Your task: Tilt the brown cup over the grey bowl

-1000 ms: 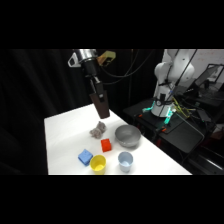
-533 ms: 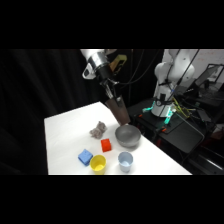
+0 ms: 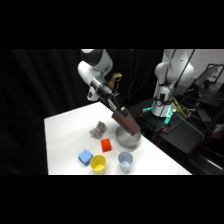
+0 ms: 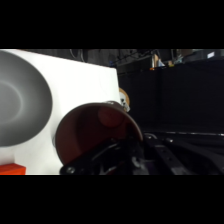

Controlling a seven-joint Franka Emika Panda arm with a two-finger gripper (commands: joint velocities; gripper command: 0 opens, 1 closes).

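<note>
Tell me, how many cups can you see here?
3. The brown cup is held tilted by the gripper above the grey bowl; the yellow cup and pale blue cup stand near the table's front edge.

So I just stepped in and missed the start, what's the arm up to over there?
The gripper holds the brown cup and has it tilted over the grey bowl, base angled down toward it. In the wrist view the cup's inside looks empty, with the bowl off to one side. Nothing can be seen pouring. On the white table sit a red block, a blue block, a yellow cup, a pale blue cup and a small lumpy grey object, all untouched.
</note>
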